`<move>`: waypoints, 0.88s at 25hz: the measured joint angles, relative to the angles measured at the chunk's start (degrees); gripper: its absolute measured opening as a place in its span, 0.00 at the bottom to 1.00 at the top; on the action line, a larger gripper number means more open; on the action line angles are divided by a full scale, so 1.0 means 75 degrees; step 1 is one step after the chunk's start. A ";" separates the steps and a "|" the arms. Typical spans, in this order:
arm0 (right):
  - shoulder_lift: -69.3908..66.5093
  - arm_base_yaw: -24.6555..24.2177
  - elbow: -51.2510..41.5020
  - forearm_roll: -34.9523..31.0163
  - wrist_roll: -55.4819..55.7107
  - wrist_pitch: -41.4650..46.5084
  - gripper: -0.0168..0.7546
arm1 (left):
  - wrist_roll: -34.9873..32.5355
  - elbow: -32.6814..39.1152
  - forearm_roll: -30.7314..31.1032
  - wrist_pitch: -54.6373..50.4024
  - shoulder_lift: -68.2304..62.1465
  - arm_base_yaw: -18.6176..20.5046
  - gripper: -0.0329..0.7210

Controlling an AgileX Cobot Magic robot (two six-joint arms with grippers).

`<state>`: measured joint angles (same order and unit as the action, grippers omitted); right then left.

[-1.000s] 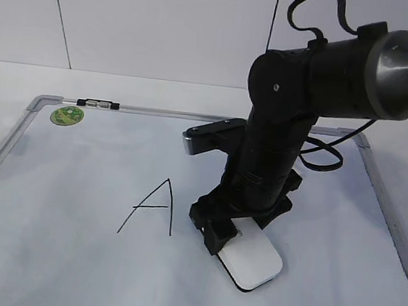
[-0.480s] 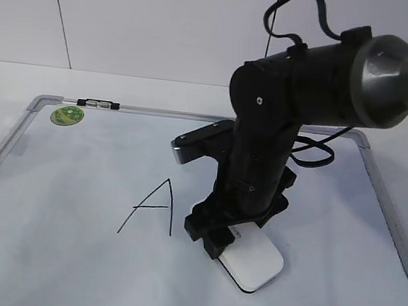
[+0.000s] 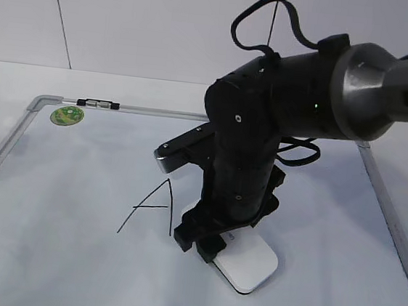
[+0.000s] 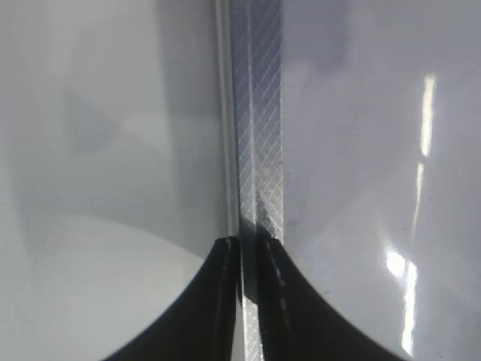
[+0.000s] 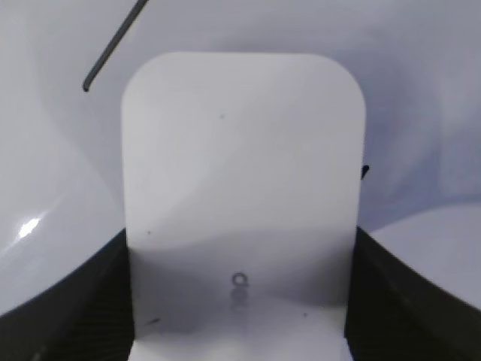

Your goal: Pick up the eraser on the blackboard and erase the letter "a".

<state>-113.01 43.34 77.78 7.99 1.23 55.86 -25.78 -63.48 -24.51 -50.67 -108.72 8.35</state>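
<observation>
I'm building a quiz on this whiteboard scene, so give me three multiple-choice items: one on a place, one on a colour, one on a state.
1. Where on the blackboard is the round sticker?
A. far left corner
B. near right corner
C. centre

2. What colour is the eraser on top?
A. green
B. white
C. red

3. How is the right gripper?
A. open above the board
B. shut on nothing
C. shut on the eraser

Answers:
1 A: the exterior view shows it by the far left corner of the frame, beside the clip.
2 B: its top is white in both the exterior and right wrist views.
3 C: dark fingers press both of its sides in the right wrist view.
</observation>
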 joint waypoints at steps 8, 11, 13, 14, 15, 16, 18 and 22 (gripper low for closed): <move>0.0000 -0.0680 0.0000 -0.0373 0.0128 -0.0150 0.74 | 0.0000 0.0000 0.0000 0.0000 0.0000 0.0000 0.11; 0.0000 -0.0938 0.0000 -0.0388 0.0145 -0.0213 0.74 | 0.0000 0.0000 0.0000 0.0000 0.0000 0.0000 0.11; 0.0000 -0.0987 0.0000 -0.0439 0.0149 -0.0232 0.74 | 0.0000 0.0000 0.0000 0.0000 0.0000 0.0000 0.11; 0.0000 -0.1001 0.0000 -0.0477 0.0133 -0.0232 0.74 | 0.0000 0.0000 0.0000 0.0000 0.0000 0.0000 0.11; 0.0000 -0.1018 0.0000 -0.0589 0.0036 -0.0249 0.74 | 0.0000 0.0000 0.0000 0.0000 0.0000 0.0000 0.11; 0.0000 -0.1018 0.0000 -0.0761 -0.0164 -0.0264 0.74 | 0.0000 0.0000 0.0000 0.0000 0.0000 0.0000 0.11; 0.0000 -0.1018 0.0000 -0.1007 -0.0453 -0.0264 0.74 | 0.0000 0.0000 0.0014 0.0000 0.0000 0.0000 0.11; 0.0000 -0.0656 0.0000 -0.1066 -0.0690 -0.0264 0.74 | 0.0000 0.0000 0.0014 0.0000 0.0000 0.0000 0.11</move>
<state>-113.01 38.42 77.78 0.00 -3.94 53.88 -25.78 -63.48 -24.40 -50.67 -108.72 8.35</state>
